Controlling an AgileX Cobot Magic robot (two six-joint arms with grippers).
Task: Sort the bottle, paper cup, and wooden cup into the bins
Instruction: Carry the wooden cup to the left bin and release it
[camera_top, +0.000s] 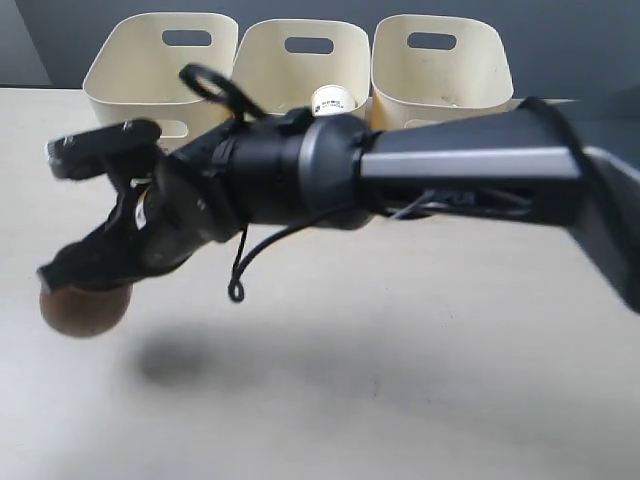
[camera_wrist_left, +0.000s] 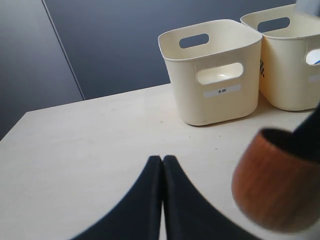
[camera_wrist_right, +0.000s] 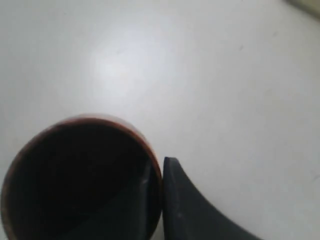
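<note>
Right pincer (camera_top: 85, 275) reaching across from the right of the exterior view to the left side of the bench (camera_top: 400, 380), clamped on the rim of the wooden cup (camera_top: 85, 308). In the right wrist view, one finger (camera_wrist_right: 192, 210) outside the cup wall and the other inside the dark hollow, wall pinched between them. Wooden cup (camera_wrist_right: 80, 180) brown and rounded, mouth up, hanging below the pincer; soft shadow on the bench a little to its right in the exterior view, so apparently lifted, though contact with the bench hard to judge. Same cup (camera_wrist_left: 277, 185) at the edge of the left wrist view, gripped from above by a dark shape.

Left pincer (camera_wrist_left: 162, 165) closed on nothing, both black fingertips pressed together over bare bench (camera_wrist_left: 90, 150); not made out in the exterior view.

Three cream bins in a row at the far edge of the bench against a dark wall: left bin (camera_top: 160, 70), middle bin (camera_top: 305, 65), right bin (camera_top: 440, 65), each with an oval handle cutout. Left bin (camera_wrist_left: 212, 70) seen close in the left wrist view, small white label on its front, next bin (camera_wrist_left: 292, 60) just beside it.

White paper cup (camera_top: 332, 100) showing above the right arm, inside the middle bin; rest of the cup hidden. Bottle not made out.
</note>
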